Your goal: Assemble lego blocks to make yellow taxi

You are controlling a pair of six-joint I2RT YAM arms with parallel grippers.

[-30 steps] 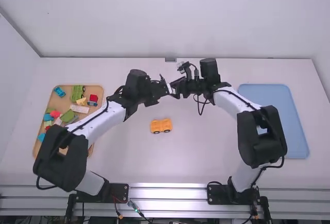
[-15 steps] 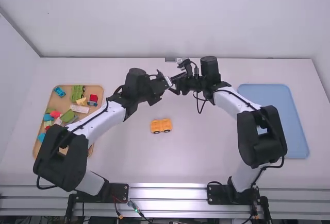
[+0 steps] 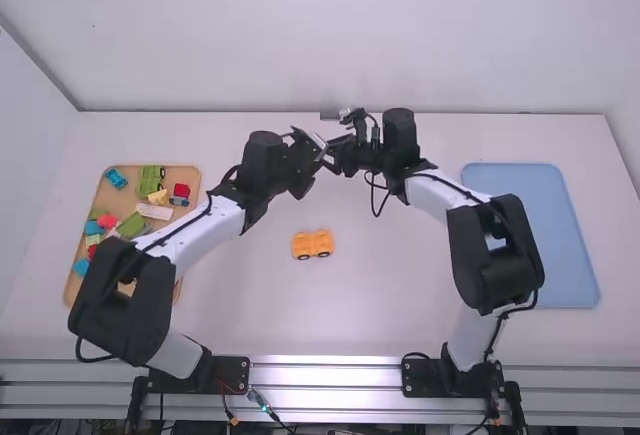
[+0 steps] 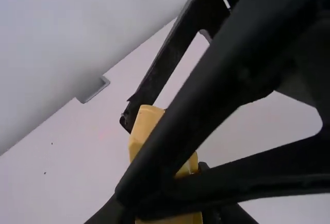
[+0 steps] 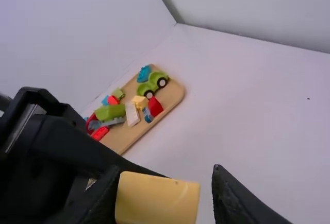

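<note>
In the high view my left gripper (image 3: 318, 155) and my right gripper (image 3: 336, 159) meet above the table, beyond an orange-yellow wheeled car base (image 3: 312, 244). The left wrist view has my left gripper (image 4: 167, 211) shut on a yellow block (image 4: 143, 127), partly hidden by the right gripper's black fingers crossing in front. In the right wrist view my right gripper (image 5: 164, 188) is open around that yellow block (image 5: 157, 199); its left finger borders the block, and a gap separates the block from the right finger.
A wooden tray (image 3: 190, 177) of mixed colourful blocks and small wheeled pieces lies at the left, partly beneath the left arm. A blue tray (image 3: 560, 245) lies at the right, beside the right arm. A wall rises along the table's far edge.
The right arm has shifted left, its gripper closer over the left one. The left gripper has tilted and risen slightly. The car base has stayed put.
</note>
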